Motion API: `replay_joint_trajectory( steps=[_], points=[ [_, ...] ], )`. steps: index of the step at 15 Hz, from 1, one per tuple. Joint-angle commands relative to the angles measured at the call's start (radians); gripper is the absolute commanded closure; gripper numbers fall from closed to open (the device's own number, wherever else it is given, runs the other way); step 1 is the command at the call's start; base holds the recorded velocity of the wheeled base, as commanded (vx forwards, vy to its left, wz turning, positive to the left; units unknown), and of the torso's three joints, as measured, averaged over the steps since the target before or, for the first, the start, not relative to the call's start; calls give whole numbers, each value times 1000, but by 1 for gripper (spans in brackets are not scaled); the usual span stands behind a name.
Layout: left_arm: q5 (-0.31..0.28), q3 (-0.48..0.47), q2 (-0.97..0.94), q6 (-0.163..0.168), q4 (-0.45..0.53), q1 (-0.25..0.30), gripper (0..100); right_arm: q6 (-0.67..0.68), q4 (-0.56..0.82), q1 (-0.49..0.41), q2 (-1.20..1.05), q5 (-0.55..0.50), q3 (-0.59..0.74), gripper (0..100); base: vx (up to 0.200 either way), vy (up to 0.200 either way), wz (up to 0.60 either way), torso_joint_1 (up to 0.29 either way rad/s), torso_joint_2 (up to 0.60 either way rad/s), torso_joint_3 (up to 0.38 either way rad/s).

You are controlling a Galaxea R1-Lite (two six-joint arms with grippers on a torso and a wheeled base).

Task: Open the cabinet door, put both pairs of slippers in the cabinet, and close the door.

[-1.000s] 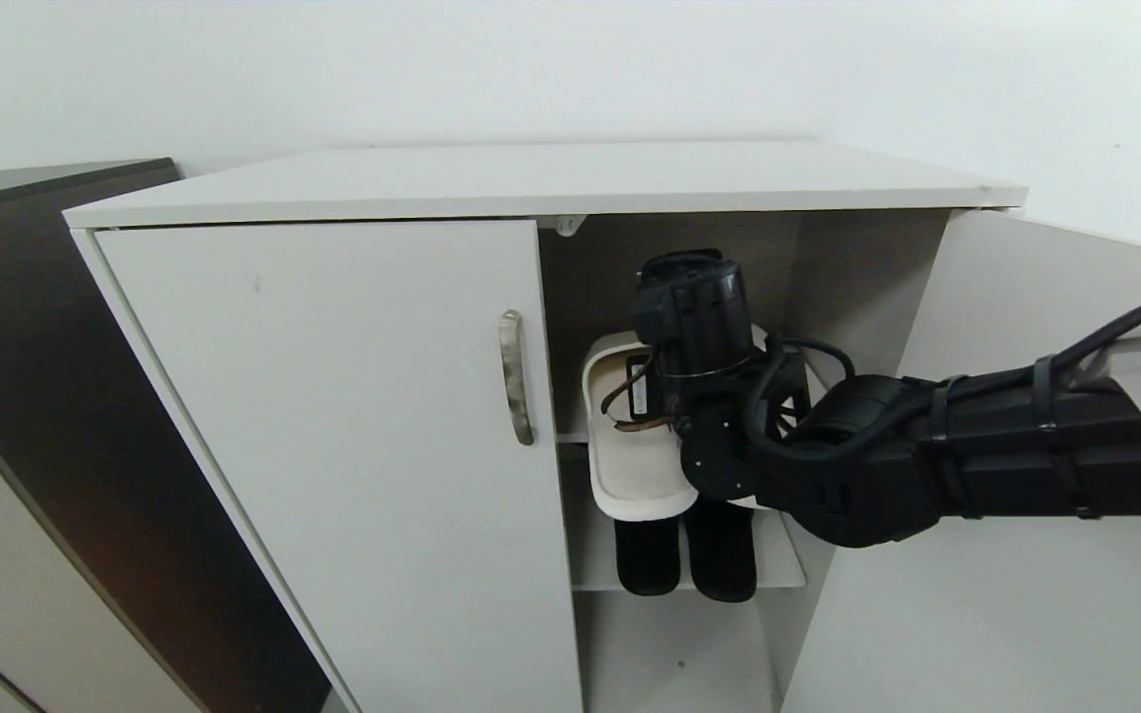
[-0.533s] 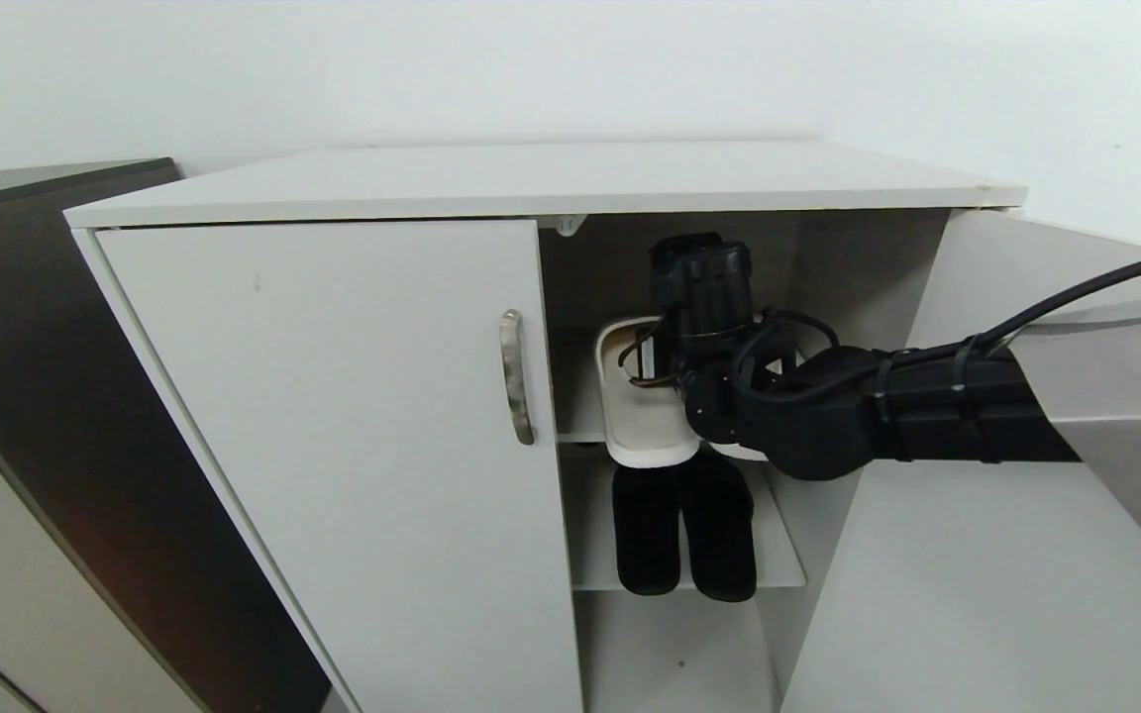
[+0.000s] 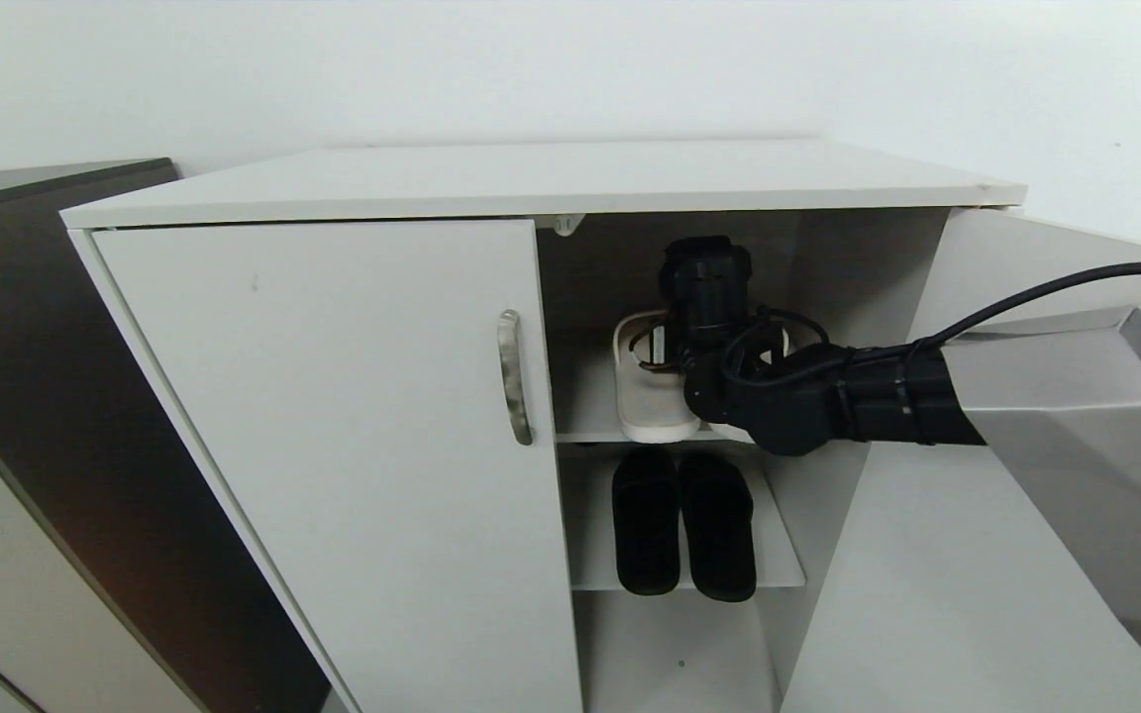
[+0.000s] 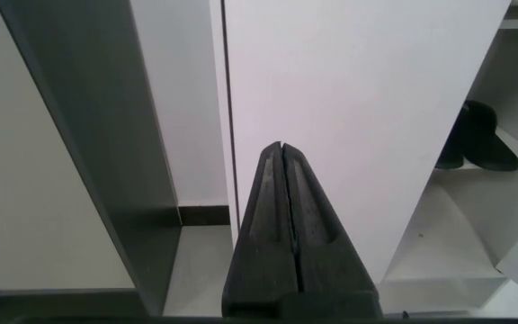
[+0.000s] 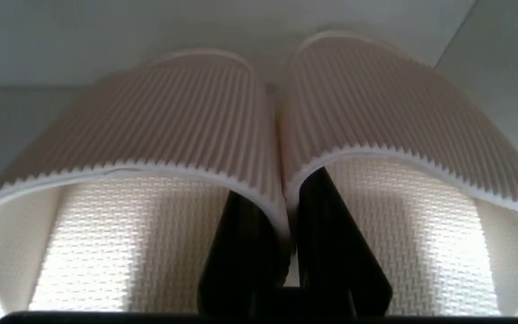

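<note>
Cabinet: white, two doors, standing against a pale wall.

Far left: dark panel leaning beside the cabinet's side.

Left door: shut, with a metal handle upright near its inner edge. Left gripper hangs low in front of this door. Its fingers are pressed flat together with nothing between them.

Centre opening, two boards visible.
- Upper shelf: cream slippers, side by side, toes pointing inward and heel ends at the shelf's front edge. Cannot tell whether the soles rest fully on the board.
- Lower shelf: black slippers, side by side and lying flat, heels toward the front edge. They sit directly below the cream pair.

Right arm enters the opening from the right, at the height of the upper shelf. Right gripper: its fingers sit one inside each ribbed strap and pinch the two adjoining strap edges together, so both cream slippers are held as one bundle.

Right door: swung wide open, its inner face turned toward the camera, with the arm passing in front of it.
</note>
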Motion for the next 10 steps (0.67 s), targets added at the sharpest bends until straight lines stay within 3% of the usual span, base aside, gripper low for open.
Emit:
replay_joint_trajectory(
  steps=[1,10],
  points=[
    [0,0,1,0,0,0,100,0,-1,-2,15,0,-5,100,0,0,0,0,0,0],
    [2,0,1,0,0,0,100,0,0,-3,25,8,-6,100,0,0,0,0,0,0]
  ],
)
